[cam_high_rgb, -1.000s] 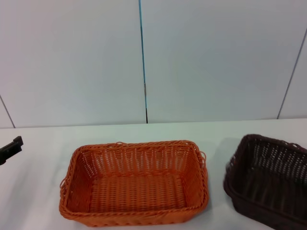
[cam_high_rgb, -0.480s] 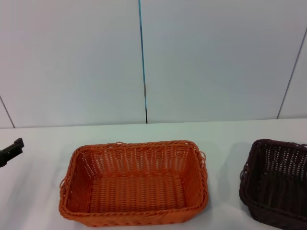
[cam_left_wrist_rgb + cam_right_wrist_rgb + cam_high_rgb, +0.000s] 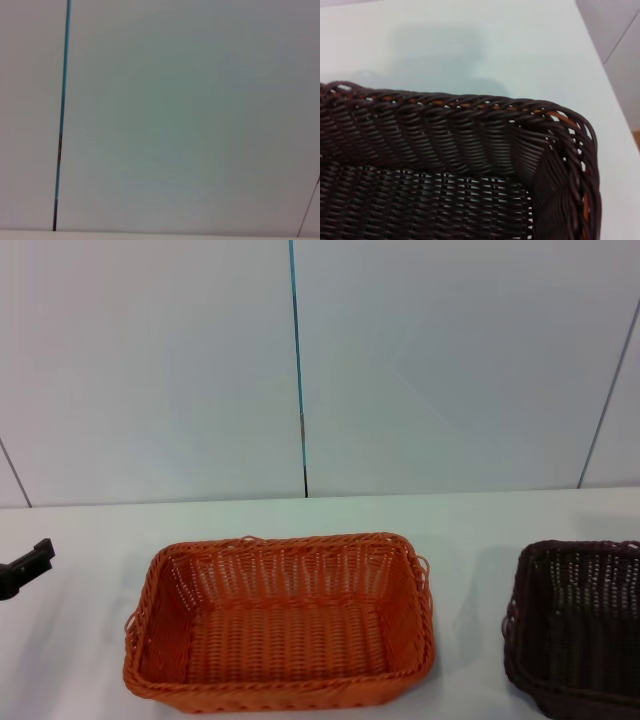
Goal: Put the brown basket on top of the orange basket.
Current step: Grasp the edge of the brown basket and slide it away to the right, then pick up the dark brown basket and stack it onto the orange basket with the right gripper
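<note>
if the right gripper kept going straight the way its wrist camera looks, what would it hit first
Most likely the brown basket: its woven wall and floor fill the right wrist view directly ahead, with white table beyond the rim. Depth is unclear, and the gripper itself isn't in view.

black left gripper [image 3: 25,567], blocky, angular tip

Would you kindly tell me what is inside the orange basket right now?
Nothing: the orange basket shows only its bare woven floor and walls. The brown basket sits apart on the table, to the robot's right. The near wall's inner face is hidden.
</note>
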Robot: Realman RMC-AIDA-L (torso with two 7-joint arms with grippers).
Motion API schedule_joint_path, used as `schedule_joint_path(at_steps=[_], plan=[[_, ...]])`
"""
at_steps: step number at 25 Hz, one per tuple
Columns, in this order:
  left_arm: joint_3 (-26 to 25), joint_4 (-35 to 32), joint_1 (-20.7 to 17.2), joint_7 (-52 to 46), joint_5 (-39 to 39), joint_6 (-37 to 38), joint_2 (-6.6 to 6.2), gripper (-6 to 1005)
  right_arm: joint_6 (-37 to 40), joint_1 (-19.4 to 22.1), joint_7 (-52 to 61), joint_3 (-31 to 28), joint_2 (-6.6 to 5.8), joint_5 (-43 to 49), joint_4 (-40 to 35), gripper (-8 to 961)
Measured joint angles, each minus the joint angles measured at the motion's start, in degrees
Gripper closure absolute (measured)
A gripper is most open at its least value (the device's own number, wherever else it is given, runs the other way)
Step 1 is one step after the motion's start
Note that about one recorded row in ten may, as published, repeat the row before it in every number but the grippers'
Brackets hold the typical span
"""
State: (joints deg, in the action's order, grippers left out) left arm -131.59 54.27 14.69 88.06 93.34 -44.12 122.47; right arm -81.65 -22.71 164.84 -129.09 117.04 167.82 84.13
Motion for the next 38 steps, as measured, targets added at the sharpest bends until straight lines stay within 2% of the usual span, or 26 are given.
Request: schedule_joint_path(at_steps=[2,3,5,11,13,20,23,33,35,38], plan=[[0.00,-0.06,-0.05,-0.02,0.00,0.00,0.06,93,-1.66,-0.17,-0.11,-0.38,-0.56,-0.01,1.36,798],[0.00,-0.07,-0.07,-0.04,-0.01,0.00,0.08,93,-3.87,-0.43,-0.22,-0.51,-1.45,0.01,2.63,799],[0.01,-0.11,-0.08,-0.06,-0.02,0.00,0.18,94,-4.93,-0.69,-0.31,-0.57,-1.89,0.04,3.04,802],[0.02,-0.25,-0.10,0.06,-0.01,0.00,0.56,94,-12.47,-3.29,-1.47,-0.60,-5.06,0.11,4.27,810],[0.02,-0.31,-0.12,0.07,-0.02,0.00,0.63,94,-12.93,-3.43,-1.48,-0.60,-5.33,0.10,4.82,811],[0.02,-0.32,-0.47,-0.01,-0.01,-0.22,0.79,94,-17.33,-4.44,-1.33,-1.59,-8.80,0.16,8.04,812],[0.02,-0.33,-0.63,0.01,0.00,-0.47,0.78,94,-19.47,-5.63,-1.26,-2.43,-9.70,0.18,8.57,812],[-2.08,-3.51,-0.38,0.53,-0.25,-0.23,0.75,94,-27.75,-12.17,4.24,-3.48,-12.06,0.19,6.91,812],[-2.36,-4.21,-0.30,0.64,-0.25,-0.42,0.75,94,-28.04,-12.84,5.35,-3.89,-11.91,0.20,5.94,812],[-2.43,-5.76,-0.36,0.94,-0.36,-0.55,0.84,94,-28.30,-13.15,6.30,-4.99,-10.74,0.26,5.76,812]])
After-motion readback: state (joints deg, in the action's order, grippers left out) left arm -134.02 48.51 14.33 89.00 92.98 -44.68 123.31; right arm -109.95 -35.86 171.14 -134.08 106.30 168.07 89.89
